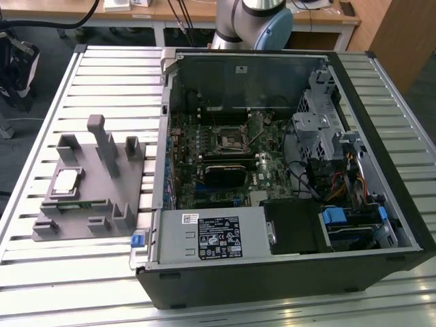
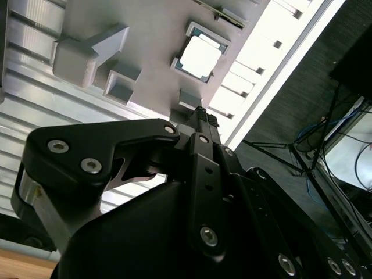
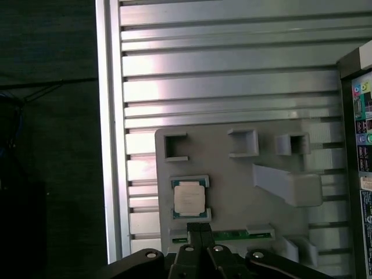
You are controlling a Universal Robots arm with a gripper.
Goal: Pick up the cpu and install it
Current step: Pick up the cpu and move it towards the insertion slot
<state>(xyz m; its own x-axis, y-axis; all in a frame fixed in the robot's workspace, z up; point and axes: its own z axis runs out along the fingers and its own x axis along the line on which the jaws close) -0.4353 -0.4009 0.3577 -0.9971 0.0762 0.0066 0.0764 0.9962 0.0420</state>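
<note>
Count: one cpu (image 1: 66,181) (image 2: 199,57) (image 3: 189,197), silvery top up, seated flat in a square pocket of one grey plastic fixture (image 1: 95,197) (image 2: 145,35) (image 3: 232,186). One green memory stick (image 1: 78,204) (image 3: 232,235) lies in a slot just beside the cpu. One open computer case (image 1: 272,286) lies on its side, with one motherboard (image 1: 259,170), one dark square socket (image 1: 227,139) with a metal frame, one power supply (image 1: 211,235) and one drive cage (image 1: 317,122) inside. One arm (image 1: 252,20) shows in the exterior view behind the case's far wall, grey and blue. One claw (image 2: 201,111) (image 3: 197,228) shows in both wrist views, its two fingers clenched together with nothing between them. It hangs well above the fixture, pointing down at it, apart from the cpu. In the first wrist view its tips sit over the fixture just beside the cpu, at the memory stick's end. Everything rests on one slatted aluminium tabletop (image 1: 41,116) (image 3: 232,75). The fixture is at the exterior view's left, the case just beside it on the right. The case's side wall stands between the fixture and the socket. Several raised blocks and one tall post stand up from the fixture around the cpu pocket. Cpu not in the socket.
</note>
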